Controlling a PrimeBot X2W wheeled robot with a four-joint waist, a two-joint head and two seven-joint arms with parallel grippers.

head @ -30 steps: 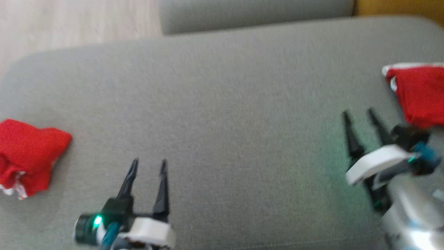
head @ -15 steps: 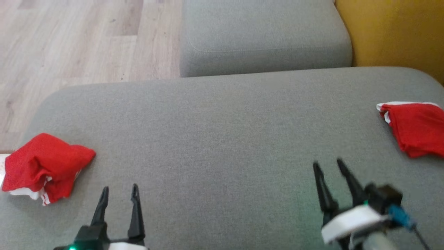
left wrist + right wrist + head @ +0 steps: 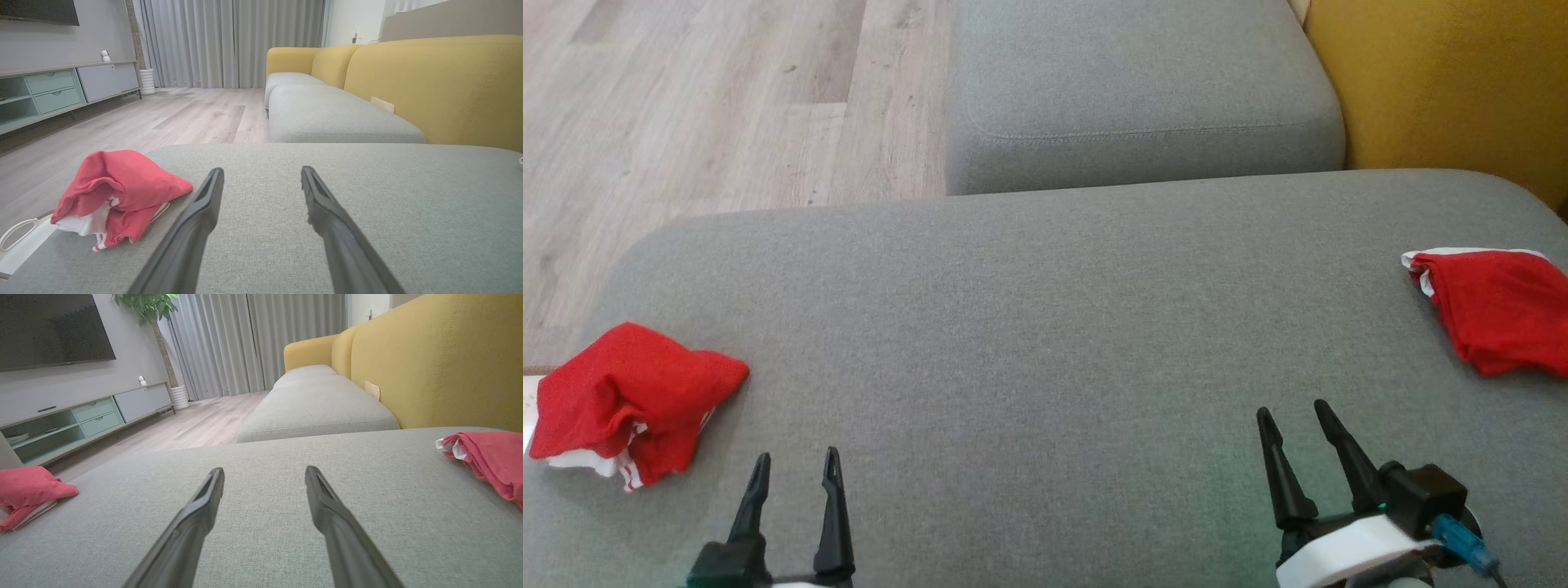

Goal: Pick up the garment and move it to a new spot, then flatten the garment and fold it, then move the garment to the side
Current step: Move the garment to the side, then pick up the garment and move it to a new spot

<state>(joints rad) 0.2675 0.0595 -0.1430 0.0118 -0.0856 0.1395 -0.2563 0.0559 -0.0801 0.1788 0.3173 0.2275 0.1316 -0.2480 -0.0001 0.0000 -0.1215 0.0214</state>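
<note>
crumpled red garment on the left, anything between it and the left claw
Nothing visible does. The left claw is open, and there is just bare grey cushion between it and the garment to its left.

Here is a home living room: a yellow-backed sofa (image 3: 429, 81) with grey seat cushions (image 3: 1045, 327), a wall-mounted television (image 3: 49, 330) above a long low cabinet (image 3: 81, 416) with drawers, floor-length grey curtains (image 3: 229, 41), a potted plant (image 3: 149, 308) and pale wood flooring (image 3: 686, 106).
</note>
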